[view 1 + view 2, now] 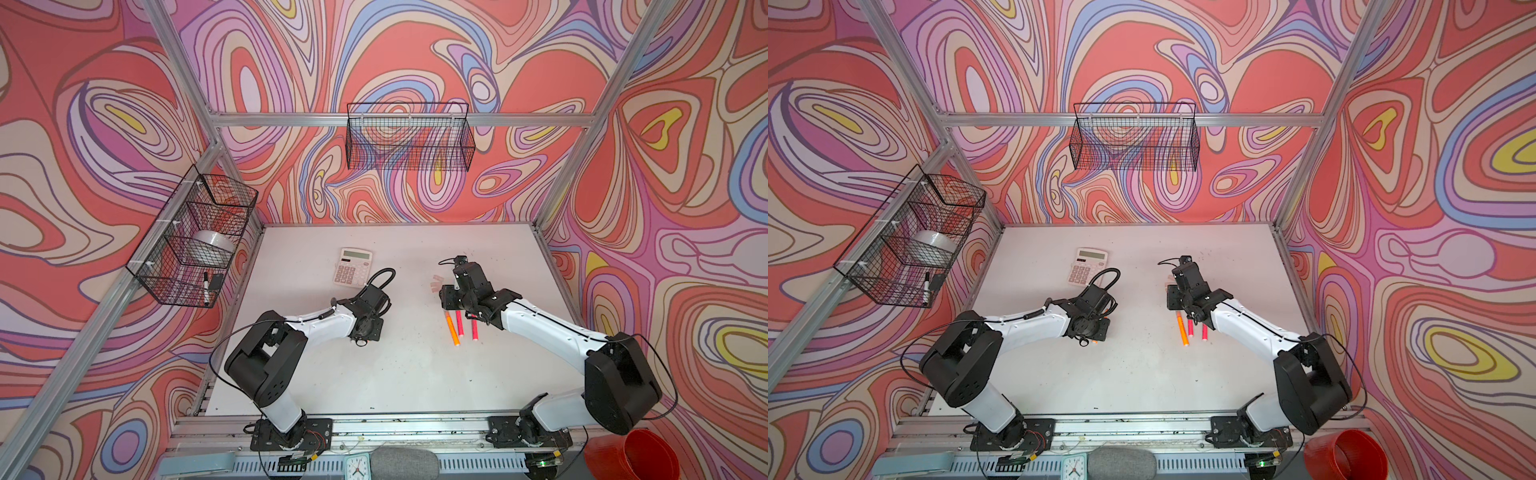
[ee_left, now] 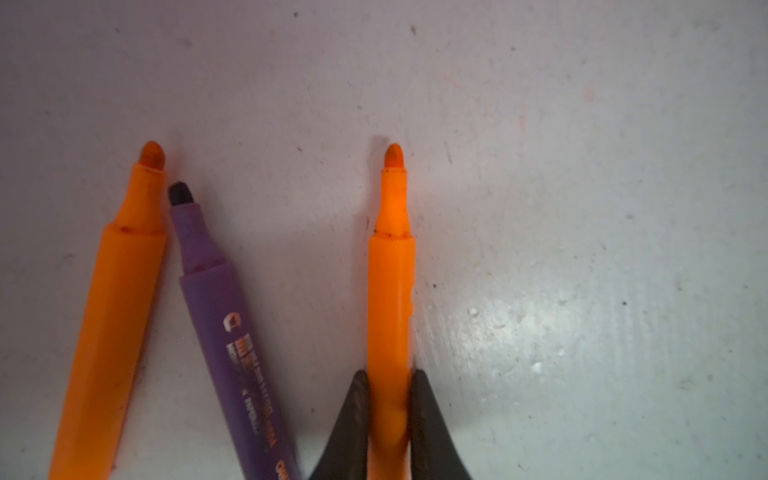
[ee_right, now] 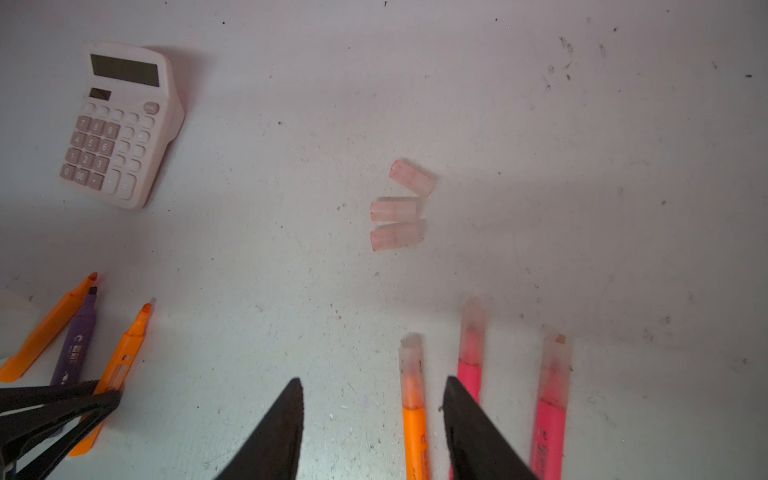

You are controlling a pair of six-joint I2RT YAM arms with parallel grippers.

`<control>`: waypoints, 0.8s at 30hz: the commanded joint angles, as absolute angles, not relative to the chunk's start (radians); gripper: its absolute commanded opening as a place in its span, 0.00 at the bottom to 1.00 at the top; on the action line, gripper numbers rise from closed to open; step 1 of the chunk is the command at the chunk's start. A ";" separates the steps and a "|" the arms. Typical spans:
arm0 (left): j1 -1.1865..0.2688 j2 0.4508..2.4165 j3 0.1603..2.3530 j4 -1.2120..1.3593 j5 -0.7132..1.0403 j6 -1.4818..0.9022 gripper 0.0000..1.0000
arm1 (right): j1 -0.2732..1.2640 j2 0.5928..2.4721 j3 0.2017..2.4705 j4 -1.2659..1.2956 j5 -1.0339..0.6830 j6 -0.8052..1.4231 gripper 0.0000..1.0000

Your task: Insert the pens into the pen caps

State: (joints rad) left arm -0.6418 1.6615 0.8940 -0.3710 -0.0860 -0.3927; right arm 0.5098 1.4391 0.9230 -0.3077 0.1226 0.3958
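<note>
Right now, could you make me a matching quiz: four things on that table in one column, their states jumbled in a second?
Things:
1. left gripper
2. right gripper
3. purple pen
4. pink pens

States:
A. capped
B. shut on an orange pen
C. uncapped, lying loose
D. open, holding nothing

Pairs: 1-B, 2-D, 3-C, 4-A
</note>
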 commanded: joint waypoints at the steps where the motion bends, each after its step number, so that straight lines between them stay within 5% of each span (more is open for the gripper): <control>1: -0.644 1.694 0.902 -0.419 -0.072 -0.381 0.06 | 0.502 1.404 0.894 -0.278 0.120 0.412 0.55; 13: -0.643 1.561 0.911 -0.332 0.049 -0.444 0.00 | 0.504 1.197 0.767 -0.086 0.061 0.597 0.57; 19: -0.643 1.459 0.948 -0.115 0.141 -0.567 0.02 | 0.503 1.173 0.741 0.161 -0.090 0.722 0.54; 24: -0.643 1.457 0.797 0.238 0.205 -0.424 0.00 | 0.503 1.218 0.664 0.330 -0.180 0.735 0.53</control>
State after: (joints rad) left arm -0.6418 1.4574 0.8883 0.0006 0.1387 -0.4877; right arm 0.5095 1.1828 0.7078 0.1936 -0.0830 0.6979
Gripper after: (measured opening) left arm 0.133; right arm 0.533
